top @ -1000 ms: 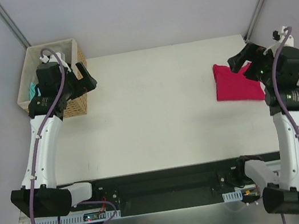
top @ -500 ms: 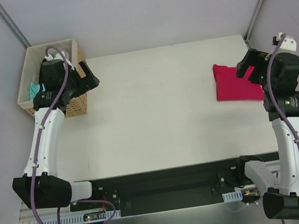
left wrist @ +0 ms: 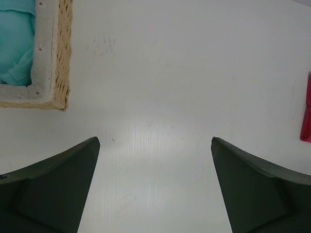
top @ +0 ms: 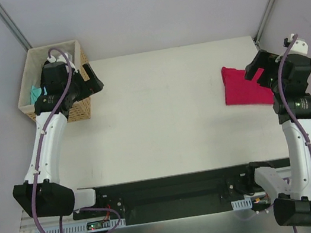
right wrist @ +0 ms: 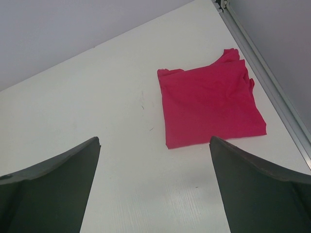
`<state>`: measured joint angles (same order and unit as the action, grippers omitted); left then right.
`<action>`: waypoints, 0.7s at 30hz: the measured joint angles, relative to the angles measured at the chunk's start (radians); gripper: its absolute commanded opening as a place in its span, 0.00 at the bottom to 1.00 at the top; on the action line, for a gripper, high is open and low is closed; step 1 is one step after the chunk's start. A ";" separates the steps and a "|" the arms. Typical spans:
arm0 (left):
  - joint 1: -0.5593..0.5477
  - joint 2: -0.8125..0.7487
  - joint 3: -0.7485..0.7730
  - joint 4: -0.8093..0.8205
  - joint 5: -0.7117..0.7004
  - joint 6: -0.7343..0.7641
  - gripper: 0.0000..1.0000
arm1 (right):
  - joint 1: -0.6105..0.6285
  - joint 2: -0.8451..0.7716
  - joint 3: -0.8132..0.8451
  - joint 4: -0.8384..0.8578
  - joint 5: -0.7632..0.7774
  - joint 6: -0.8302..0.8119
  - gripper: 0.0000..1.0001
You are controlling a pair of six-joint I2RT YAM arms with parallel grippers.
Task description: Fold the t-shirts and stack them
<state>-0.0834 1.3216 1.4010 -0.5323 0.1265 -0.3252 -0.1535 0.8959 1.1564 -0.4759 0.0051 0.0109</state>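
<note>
A crimson-pink t-shirt (top: pixel 242 89) lies folded into a rough square at the table's right side, with nothing touching it. My right gripper (top: pixel 257 70) hovers open over its far right corner; in the right wrist view the pink t-shirt (right wrist: pixel 209 104) lies ahead of the right gripper (right wrist: pixel 154 141), whose wide gap frames bare table. A teal t-shirt (top: pixel 34 92) is bunched in the wicker basket (top: pixel 42 52). Beside the basket's right wall my left gripper (top: pixel 91 79) is open and empty. In the left wrist view the left gripper (left wrist: pixel 155 143) is over white table, with the teal t-shirt (left wrist: pixel 17 41) at top left.
The basket's corner (left wrist: pixel 51 73) sits just left of my left gripper's path. A metal rail (right wrist: pixel 272 77) runs along the table's right edge close to the pink shirt. Grey walls and slanted frame posts (top: pixel 10 24) close in the back.
My right gripper has drawn back slightly to the right, still over the pink shirt, and is still moving slowly. The left arm shifted slightly down and stopped.
</note>
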 measured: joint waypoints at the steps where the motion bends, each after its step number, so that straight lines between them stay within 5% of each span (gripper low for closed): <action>1: 0.000 0.000 0.000 0.000 0.000 0.003 0.99 | 0.000 0.000 -0.002 0.000 0.001 0.002 1.00; 21: 0.000 0.000 -0.011 0.005 -0.008 0.049 0.99 | 0.000 0.015 -0.015 0.019 0.023 0.033 1.00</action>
<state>-0.0834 1.3220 1.3899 -0.5278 0.1184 -0.2764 -0.1535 0.9112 1.1416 -0.4564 0.0280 0.0437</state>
